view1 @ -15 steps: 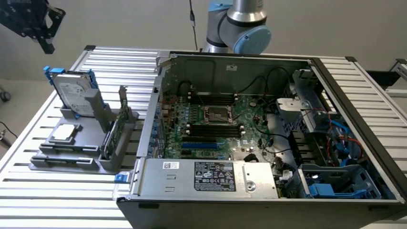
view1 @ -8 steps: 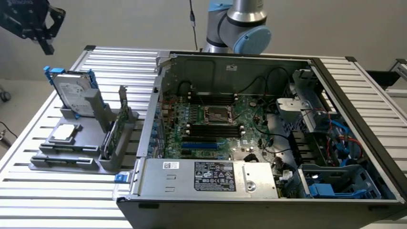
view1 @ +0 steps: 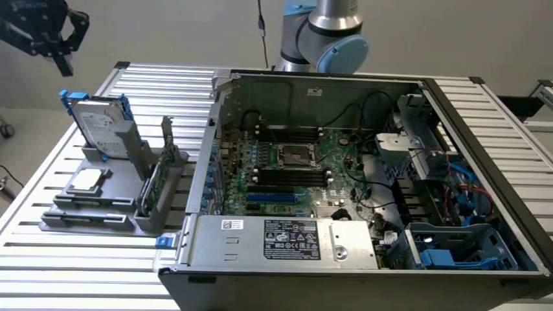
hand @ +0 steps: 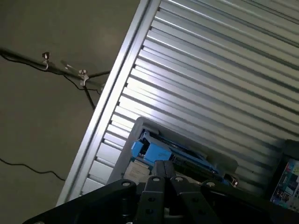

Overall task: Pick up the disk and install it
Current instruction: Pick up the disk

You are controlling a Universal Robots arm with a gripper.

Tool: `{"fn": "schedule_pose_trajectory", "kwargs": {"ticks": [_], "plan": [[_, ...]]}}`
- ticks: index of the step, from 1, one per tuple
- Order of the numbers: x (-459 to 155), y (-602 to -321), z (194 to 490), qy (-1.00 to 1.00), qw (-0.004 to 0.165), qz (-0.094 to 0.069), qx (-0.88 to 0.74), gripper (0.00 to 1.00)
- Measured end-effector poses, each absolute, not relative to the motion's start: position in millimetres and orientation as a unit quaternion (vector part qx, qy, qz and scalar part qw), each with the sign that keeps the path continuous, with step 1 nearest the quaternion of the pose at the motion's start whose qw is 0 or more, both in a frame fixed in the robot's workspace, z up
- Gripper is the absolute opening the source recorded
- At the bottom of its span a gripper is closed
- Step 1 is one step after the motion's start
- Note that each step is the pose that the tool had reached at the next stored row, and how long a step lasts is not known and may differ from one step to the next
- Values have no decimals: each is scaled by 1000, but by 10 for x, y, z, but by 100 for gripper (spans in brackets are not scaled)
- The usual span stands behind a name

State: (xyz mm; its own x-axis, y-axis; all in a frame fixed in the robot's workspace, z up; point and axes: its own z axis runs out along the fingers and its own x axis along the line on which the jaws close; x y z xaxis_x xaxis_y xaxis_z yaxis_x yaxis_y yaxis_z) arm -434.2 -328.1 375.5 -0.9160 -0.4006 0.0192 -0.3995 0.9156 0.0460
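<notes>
Your one end effector [hand: 164, 172] is clenched, holding nothing; the one disk [view1: 98, 126] stands upright in a grey rack [view1: 95, 219] at the exterior view's left of the open computer case [view1: 311, 97], beneath the end effector, not touching

silver-grey disk [view1: 98, 127] edged in blue

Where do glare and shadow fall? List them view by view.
Exterior view: even light; table slats bright; case interior shaded by its walls; gripper dark against the pale wall. Wrist view: glare band across the table slats; floor dim; gripper nearly black.
</notes>
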Motion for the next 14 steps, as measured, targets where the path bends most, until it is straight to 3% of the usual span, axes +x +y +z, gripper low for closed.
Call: {"fn": "schedule_pose_trajectory", "kwargs": {"ticks": [14], "plan": [[-4342,-3281,3680,-945,17,-19,327,11]]}}
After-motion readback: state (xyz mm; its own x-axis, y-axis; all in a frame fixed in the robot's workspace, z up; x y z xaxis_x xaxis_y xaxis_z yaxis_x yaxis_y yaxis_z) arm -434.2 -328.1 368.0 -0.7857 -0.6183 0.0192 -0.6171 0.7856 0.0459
